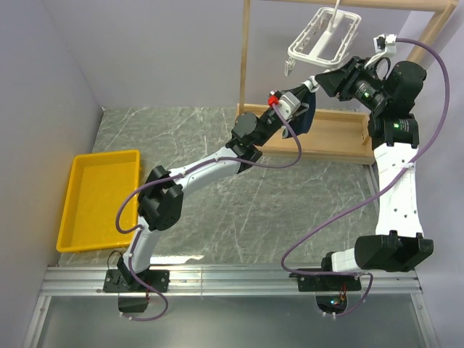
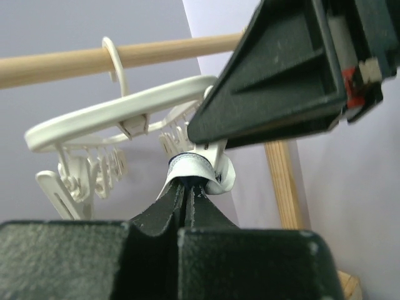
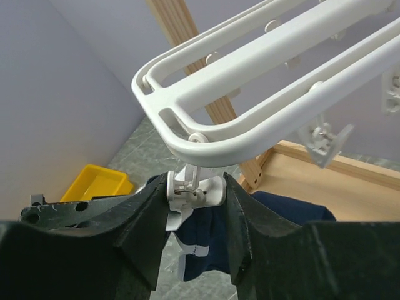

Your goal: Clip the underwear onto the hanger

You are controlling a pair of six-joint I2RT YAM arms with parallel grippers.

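Note:
The white hanger (image 1: 325, 35) hangs by its hook from the wooden rod (image 2: 75, 61); it also shows in the left wrist view (image 2: 119, 115) and the right wrist view (image 3: 262, 81). My left gripper (image 1: 307, 94) is shut on the white-trimmed edge of the navy underwear (image 1: 307, 117) and holds it up just under the hanger. In the left wrist view the gripper (image 2: 185, 185) pinches the trim (image 2: 190, 167). My right gripper (image 1: 323, 78) (image 3: 195, 187) is around a dangling white clip (image 3: 211, 195), one finger on each side. The underwear (image 3: 215, 240) hangs right below that clip.
A light wooden rack with a base (image 1: 330, 138) and an upright post (image 1: 245, 58) stands at the back of the marble table. A yellow tray (image 1: 98, 199) lies at the left; it also shows in the right wrist view (image 3: 103, 181). Other clips (image 2: 81, 175) dangle from the hanger.

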